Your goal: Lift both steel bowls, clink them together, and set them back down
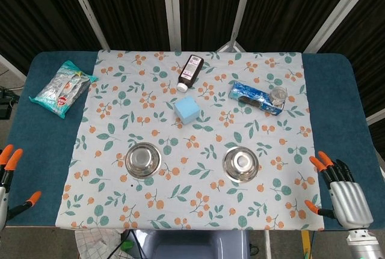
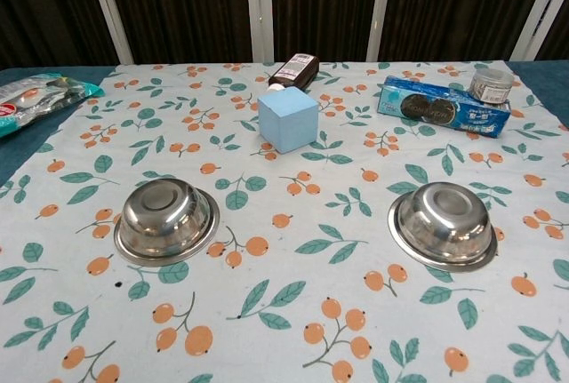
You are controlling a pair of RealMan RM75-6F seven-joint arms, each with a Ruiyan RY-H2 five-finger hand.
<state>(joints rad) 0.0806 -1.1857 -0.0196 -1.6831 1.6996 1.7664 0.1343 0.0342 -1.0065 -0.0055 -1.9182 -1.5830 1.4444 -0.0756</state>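
Note:
Two steel bowls stand upside down on the flowered cloth, one on the left (image 1: pixel 143 160) (image 2: pixel 166 219) and one on the right (image 1: pixel 240 164) (image 2: pixel 443 224). My left hand (image 1: pixel 7 181) shows only at the head view's lower left edge, fingers apart, holding nothing, well left of the left bowl. At the lower right my right hand (image 1: pixel 338 191) is open with orange-tipped fingers spread, off the cloth's corner and well right of the right bowl. Neither hand appears in the chest view.
Behind the bowls sit a light blue cube (image 1: pixel 187 109) (image 2: pixel 287 119), a dark bottle lying down (image 1: pixel 190 72), a blue biscuit pack (image 1: pixel 255 97) (image 2: pixel 443 106) with a small jar (image 1: pixel 277 96) on top of it, and a snack bag (image 1: pixel 62 88) at far left.

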